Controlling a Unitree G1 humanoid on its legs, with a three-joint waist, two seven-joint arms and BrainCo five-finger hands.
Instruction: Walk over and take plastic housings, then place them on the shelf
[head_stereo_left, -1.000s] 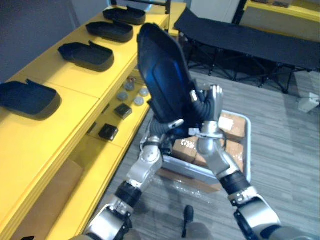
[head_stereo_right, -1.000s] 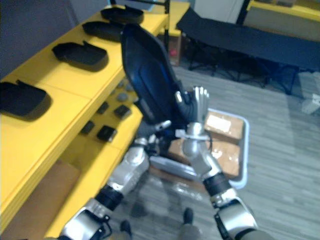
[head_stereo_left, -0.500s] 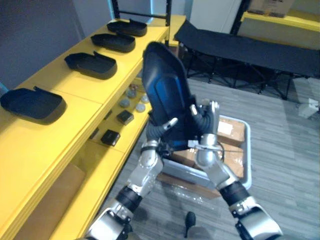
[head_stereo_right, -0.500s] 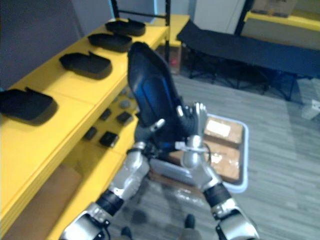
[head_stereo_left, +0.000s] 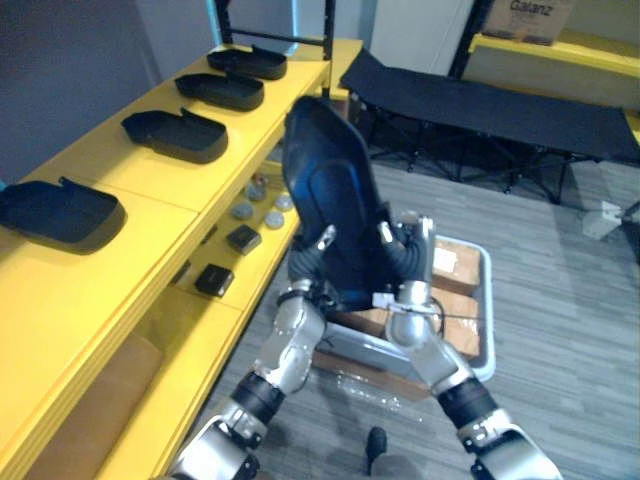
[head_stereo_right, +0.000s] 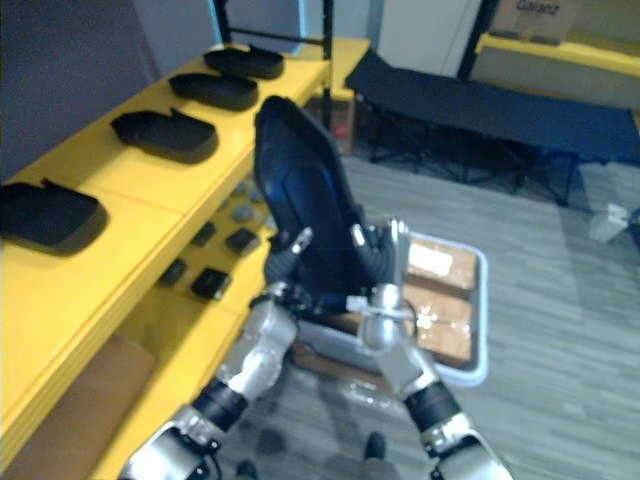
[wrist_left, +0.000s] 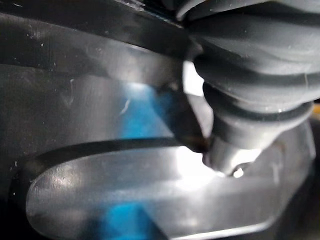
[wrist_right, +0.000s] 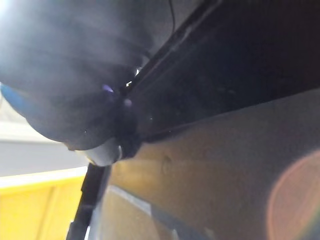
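Housing (head_stereo_left: 330, 195) upright beside the shelf (head_stereo_left: 130, 190), squeezed between the left hand (head_stereo_left: 318, 242), grip unclear, and the flat-fingered right hand (head_stereo_left: 422, 248), probably too broad for one.

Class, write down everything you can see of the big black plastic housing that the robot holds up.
The housing is a large, glossy black plastic shell, elongated, with a rounded top and a raised panel outlined on its face. It is held off the floor, nearly upright, its top leaning towards the yellow shelf, with a grey crate behind its lower end. The left robot hand and the right robot hand press its lower part from either side; the right one's fingers are straight.
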